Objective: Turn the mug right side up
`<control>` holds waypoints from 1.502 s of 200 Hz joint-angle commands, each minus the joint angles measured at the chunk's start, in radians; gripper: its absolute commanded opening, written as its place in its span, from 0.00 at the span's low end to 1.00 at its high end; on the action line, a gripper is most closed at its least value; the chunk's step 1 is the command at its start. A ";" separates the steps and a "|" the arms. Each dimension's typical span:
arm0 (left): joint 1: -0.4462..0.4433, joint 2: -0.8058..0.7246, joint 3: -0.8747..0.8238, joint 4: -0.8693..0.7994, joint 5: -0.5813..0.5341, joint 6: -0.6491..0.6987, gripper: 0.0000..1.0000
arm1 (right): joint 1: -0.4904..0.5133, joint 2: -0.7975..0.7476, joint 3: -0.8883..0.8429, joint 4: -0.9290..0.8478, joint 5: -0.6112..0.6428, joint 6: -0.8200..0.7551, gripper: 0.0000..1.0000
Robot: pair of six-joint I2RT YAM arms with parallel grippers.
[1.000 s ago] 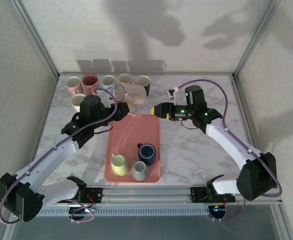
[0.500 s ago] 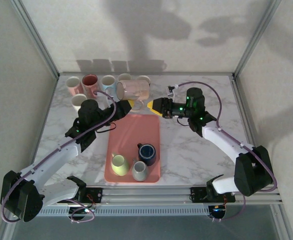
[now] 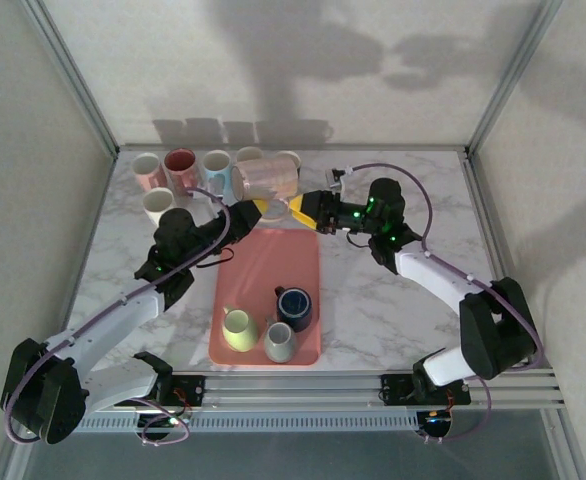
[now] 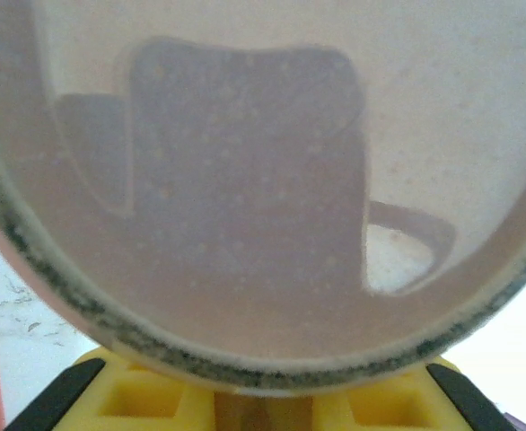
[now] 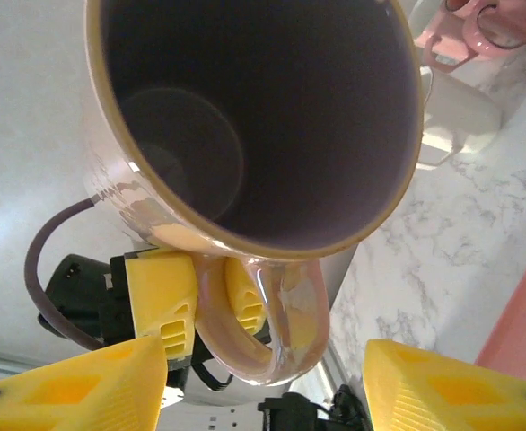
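My left claw [image 3: 262, 207] is clenched on the mug [image 3: 267, 180] and holds it in the air over the back of the tabletop [image 3: 393, 310], just past the far edge of the pink tray [image 3: 291, 250]. In my right wrist view, one yellow finger [image 5: 160, 301] sits outside the handle [image 5: 276, 314] and the other is tucked inside the loop.

The mug lies on its side. Its long axis runs roughly level from left to right, its base faces my left side, and its open mouth points at my right claw [image 3: 306, 210]. My right wrist camera looks straight into the dark inside of the mug [image 5: 254, 117], and my left wrist camera sees its round base [image 4: 245, 180] up close. The handle hangs on the underside, towards my near edge.

My right claw is released. Its jaws stand apart just beside the mug's mouth and below the rim, touching nothing.

Behind the mug and to its left, a row of mugs [image 3: 180, 163] crowds the back edge, so that side is tight. The far half of the tray is bare, and three mugs [image 3: 280, 342] cluster at its near end. The right half of the tabletop is open marble out to the frame rail.
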 commanded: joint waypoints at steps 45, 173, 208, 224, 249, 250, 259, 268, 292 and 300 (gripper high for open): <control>0.004 -0.063 -0.035 0.279 0.003 -0.053 0.00 | 0.049 0.078 0.017 0.165 0.022 0.101 0.51; 0.004 -0.051 -0.070 0.324 0.002 -0.071 0.00 | 0.096 0.185 0.064 0.353 0.093 0.204 0.25; 0.004 -0.067 -0.091 0.315 -0.040 -0.084 0.00 | 0.097 0.123 0.051 0.298 0.142 0.107 0.04; 0.004 -0.081 -0.095 0.297 -0.061 -0.078 0.00 | 0.098 0.074 0.057 0.182 0.163 0.013 0.00; 0.004 -0.086 -0.093 0.261 -0.069 -0.064 0.17 | 0.100 0.034 0.071 0.089 0.168 -0.064 0.00; 0.004 -0.085 -0.093 0.260 -0.068 -0.065 0.17 | 0.100 0.033 0.072 0.088 0.168 -0.065 0.00; 0.004 -0.083 -0.092 0.251 -0.068 -0.062 0.28 | 0.101 0.027 0.074 0.074 0.170 -0.076 0.00; 0.004 -0.080 -0.089 0.232 -0.072 -0.055 0.42 | 0.099 0.019 0.077 0.058 0.172 -0.091 0.00; 0.004 -0.092 -0.086 0.171 -0.071 -0.011 0.55 | 0.097 -0.007 0.081 0.015 0.185 -0.133 0.00; 0.005 -0.098 -0.086 0.149 -0.070 0.011 0.57 | 0.094 -0.018 0.080 0.008 0.191 -0.141 0.00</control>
